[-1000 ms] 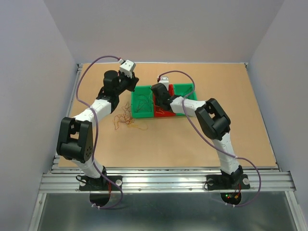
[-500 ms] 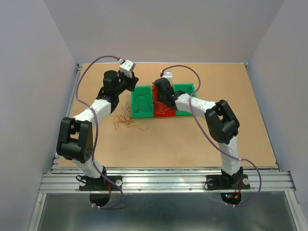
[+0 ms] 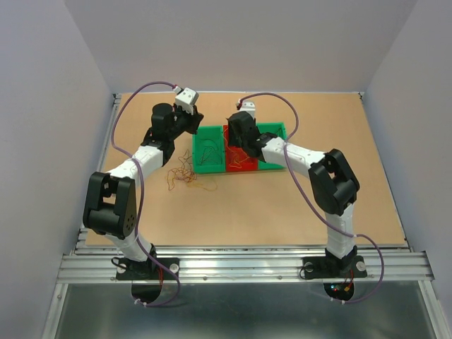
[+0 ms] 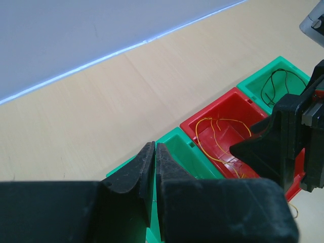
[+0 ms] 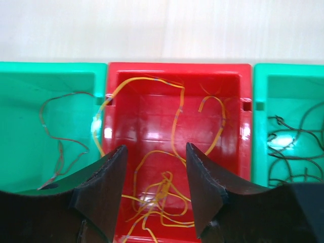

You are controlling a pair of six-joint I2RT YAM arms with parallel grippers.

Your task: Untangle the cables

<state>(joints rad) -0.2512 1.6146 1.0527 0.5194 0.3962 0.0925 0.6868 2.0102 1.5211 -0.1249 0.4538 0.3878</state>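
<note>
**Tan Board, Pale Walls, Three Bins in a Row**

The surface [image 3: 233, 212] is a flat tan board. Plain grey-lilac walls [image 3: 233, 42] close it in on the left, back and right. An aluminium rail [image 3: 240, 263] runs along its near edge, and both arm bases are bolted there. In the left wrist view the board meets the back wall along a thin pale line.

Three small bins stand toward the back in one row, side against side. They are the left green bin [image 5: 30, 101], the red bin [image 5: 147, 116] and the right green bin [image 5: 283, 91].

The loose cables [image 3: 185, 175] lie as a small curly clump on the bare surface. The clump sits just in front of the left green bin's near left corner, close beside the left arm [image 3: 141, 159].

Other strands already lie in the bins:
- a reddish strand [image 5: 61, 152] in the left green bin
- orange-yellow strands [image 5: 162, 195] in the red bin
- dark strands [image 5: 281, 152] in the right green bin

The left jaws are pressed together with only a hairline seam between them, and nothing shows in that seam. They hang by the far left corner of the left green bin.

The right arm [image 3: 304, 159] reaches in from the right. The right jaws are parted to a moderate gap above the red bin and grip nothing. The orange-yellow strands show through the gap, lying on the bin floor. Whether the tips touch them cannot be told.
</note>
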